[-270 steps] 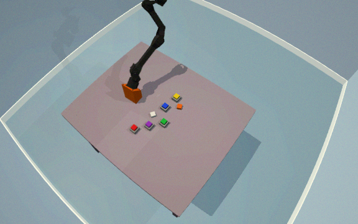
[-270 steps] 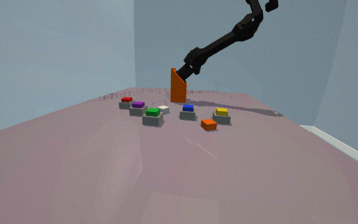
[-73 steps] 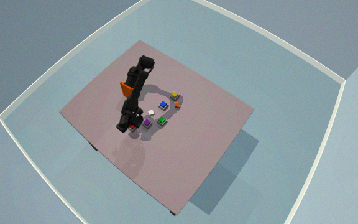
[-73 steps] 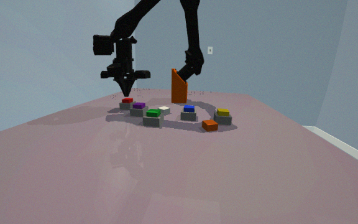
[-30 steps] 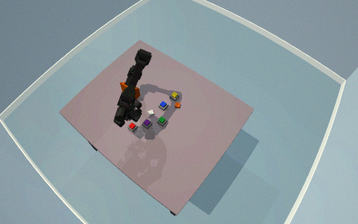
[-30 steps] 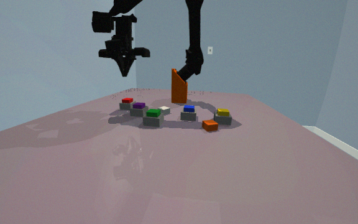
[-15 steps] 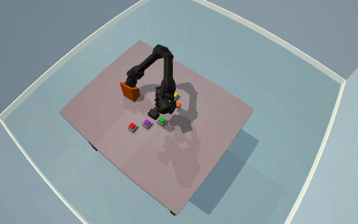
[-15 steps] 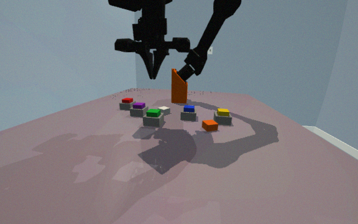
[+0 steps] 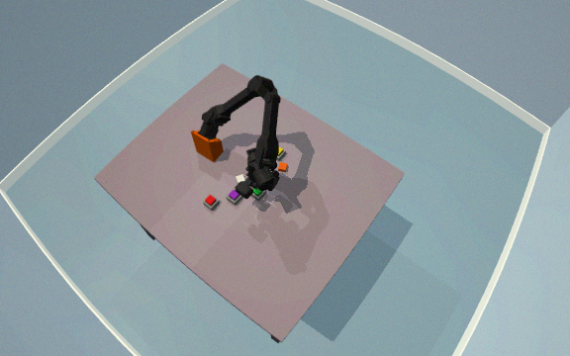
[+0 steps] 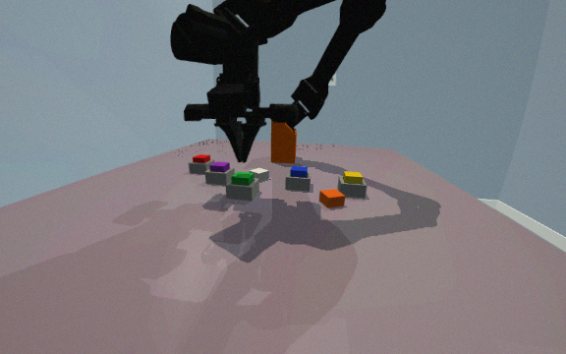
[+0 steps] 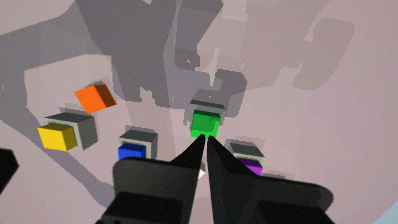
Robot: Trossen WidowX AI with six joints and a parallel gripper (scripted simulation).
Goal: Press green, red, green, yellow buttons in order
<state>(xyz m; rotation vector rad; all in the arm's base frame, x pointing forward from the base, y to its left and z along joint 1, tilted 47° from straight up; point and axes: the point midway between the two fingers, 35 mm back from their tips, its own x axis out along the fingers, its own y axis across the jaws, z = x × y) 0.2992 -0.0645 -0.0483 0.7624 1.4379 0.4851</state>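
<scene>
My gripper is shut and empty. Its tips hang a little above the green button, with a gap between. The green button stands raised on its grey base, partly hidden by the arm in the top view. The red button stands raised at the far left of the group and is out of the wrist view. The yellow button stands raised at the other end, partly behind the arm in the top view.
A purple button stands between green and red. A blue button stands between green and yellow. A white block lies behind the green button. An orange block lies near the yellow button.
</scene>
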